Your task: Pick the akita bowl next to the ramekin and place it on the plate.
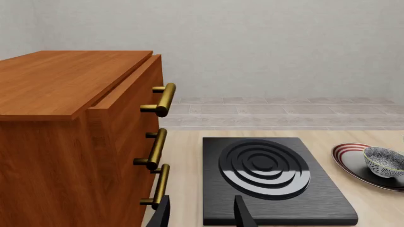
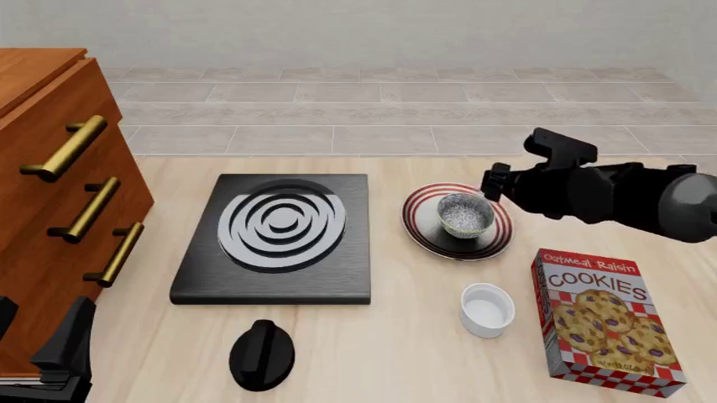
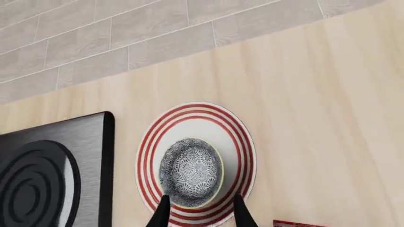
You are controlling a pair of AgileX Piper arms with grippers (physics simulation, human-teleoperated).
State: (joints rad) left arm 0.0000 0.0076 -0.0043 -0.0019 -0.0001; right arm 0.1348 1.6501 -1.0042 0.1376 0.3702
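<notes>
The akita bowl [image 2: 464, 214], speckled grey-blue inside, sits upright on the red-ringed plate [image 2: 421, 220] at mid table. In the right wrist view the bowl [image 3: 190, 171] rests at the middle of the plate [image 3: 196, 111]. My right gripper [image 2: 493, 182] hovers just right of and above the bowl, open, its fingers [image 3: 243, 213] spread narrower than the bowl and not touching it. The white ramekin [image 2: 488, 309] stands alone nearer the front. My left gripper [image 2: 56, 353] is open at the front left, holding nothing; its view shows the bowl [image 1: 383, 161] and plate [image 1: 346, 153] far off.
A black square slab with white rings [image 2: 280, 235] lies left of the plate. A wooden drawer cabinet [image 2: 56, 210] with brass handles fills the left side. A black knob [image 2: 262, 354] sits at the front. A cookies box [image 2: 605, 319] lies at the front right.
</notes>
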